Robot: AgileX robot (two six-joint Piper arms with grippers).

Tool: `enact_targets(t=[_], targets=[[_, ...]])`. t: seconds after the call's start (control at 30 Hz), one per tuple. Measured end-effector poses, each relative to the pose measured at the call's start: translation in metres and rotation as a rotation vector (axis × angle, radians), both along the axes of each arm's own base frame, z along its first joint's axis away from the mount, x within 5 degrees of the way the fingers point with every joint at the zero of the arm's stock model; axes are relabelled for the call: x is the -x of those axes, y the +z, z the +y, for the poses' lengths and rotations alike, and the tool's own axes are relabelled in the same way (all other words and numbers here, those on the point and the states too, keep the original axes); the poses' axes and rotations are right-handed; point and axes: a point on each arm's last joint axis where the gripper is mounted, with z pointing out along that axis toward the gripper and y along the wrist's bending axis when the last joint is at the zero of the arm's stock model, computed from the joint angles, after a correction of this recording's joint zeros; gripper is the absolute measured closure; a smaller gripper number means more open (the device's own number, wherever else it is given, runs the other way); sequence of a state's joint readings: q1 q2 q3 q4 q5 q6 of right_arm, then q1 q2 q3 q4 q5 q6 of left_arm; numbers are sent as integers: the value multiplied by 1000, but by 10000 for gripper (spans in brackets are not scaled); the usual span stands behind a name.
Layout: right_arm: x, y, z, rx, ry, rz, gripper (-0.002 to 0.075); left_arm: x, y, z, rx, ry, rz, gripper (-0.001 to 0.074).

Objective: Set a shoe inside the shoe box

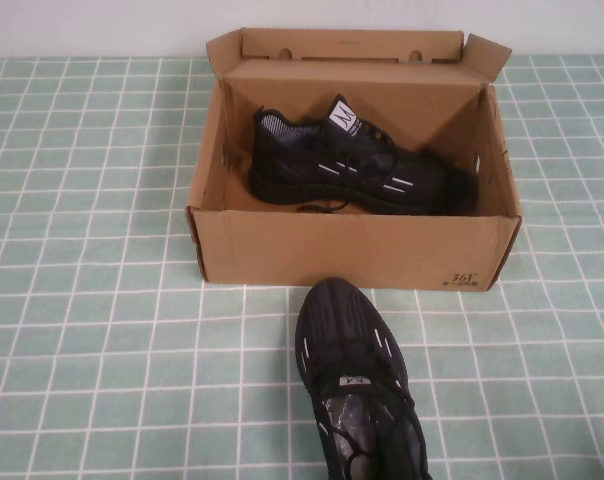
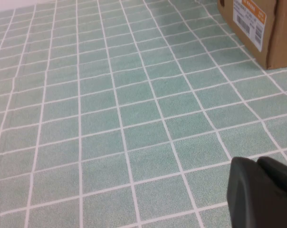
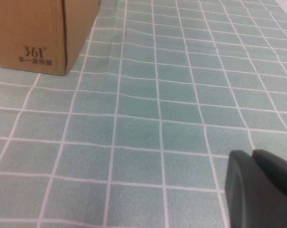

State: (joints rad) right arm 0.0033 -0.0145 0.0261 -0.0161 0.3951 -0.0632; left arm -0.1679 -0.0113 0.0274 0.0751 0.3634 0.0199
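An open cardboard shoe box (image 1: 352, 250) stands at the middle back of the table. One black shoe (image 1: 357, 165) lies on its side inside it. A second black shoe (image 1: 357, 385) stands on the cloth just in front of the box, toe towards it. Neither gripper shows in the high view. My left gripper (image 2: 257, 164) is shut and empty, low over the cloth, with a box corner (image 2: 272, 33) ahead of it. My right gripper (image 3: 253, 154) is shut and empty over the cloth, with the box corner (image 3: 34, 33) marked 361° ahead of it.
A green checked tablecloth (image 1: 92, 330) covers the table. The box flaps (image 1: 487, 55) stand up at the back corners. A white wall runs behind the table.
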Motion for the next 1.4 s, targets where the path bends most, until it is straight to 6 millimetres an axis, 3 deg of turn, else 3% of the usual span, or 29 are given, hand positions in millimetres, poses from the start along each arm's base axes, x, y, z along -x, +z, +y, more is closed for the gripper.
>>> enact_targets(t=[0.7, 0.87, 1.17, 1.4], targets=[[0, 1, 0, -15, -1, -13, 734, 0, 0, 0, 9, 1, -3, 740], [-3, 12, 2, -94, -5, -138, 734, -2, 10, -2, 126, 12, -98, 739], [-3, 46, -4, -275, -67, -509, 734, -1, 46, -3, 374, -23, -452, 739], [-2, 51, -6, -298, -81, -571, 734, 0, 50, -3, 393, -31, -493, 739]])
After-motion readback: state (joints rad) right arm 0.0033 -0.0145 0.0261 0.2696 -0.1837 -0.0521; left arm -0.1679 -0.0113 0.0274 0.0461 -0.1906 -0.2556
